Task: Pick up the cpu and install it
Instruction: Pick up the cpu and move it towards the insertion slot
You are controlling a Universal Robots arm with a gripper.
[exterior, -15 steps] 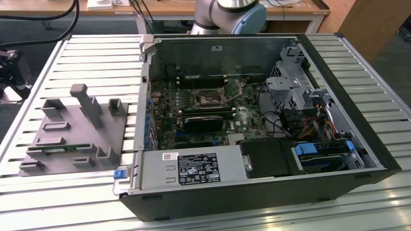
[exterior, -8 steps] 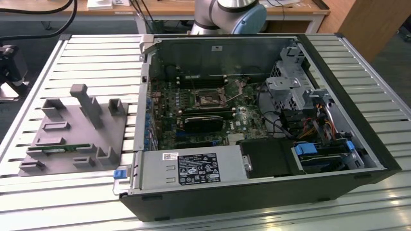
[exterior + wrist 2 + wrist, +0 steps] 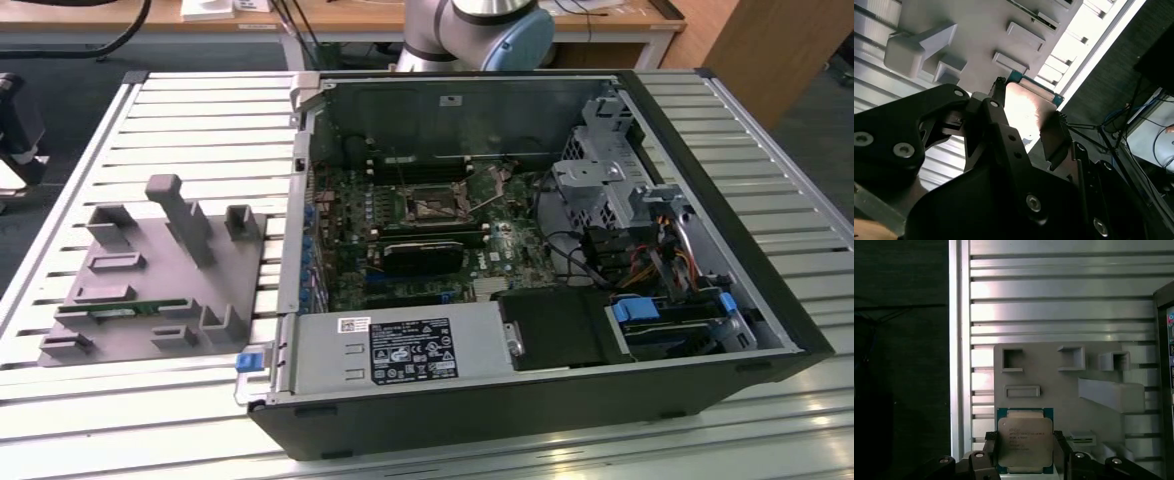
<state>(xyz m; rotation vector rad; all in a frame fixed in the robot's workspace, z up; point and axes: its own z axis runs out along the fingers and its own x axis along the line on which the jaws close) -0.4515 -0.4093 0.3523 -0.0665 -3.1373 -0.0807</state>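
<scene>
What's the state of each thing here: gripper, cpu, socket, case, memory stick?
gripper: shut on the cpu.
cpu: held in the gripper over the tray, metal top towards the first wrist camera.
socket: no cpu in it; latch position cannot be told.
case: lying on its side, panel off, open.
memory stick: lying in the tray.

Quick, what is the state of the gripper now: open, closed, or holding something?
The gripper is closed on the cpu, one finger at each side.
</scene>
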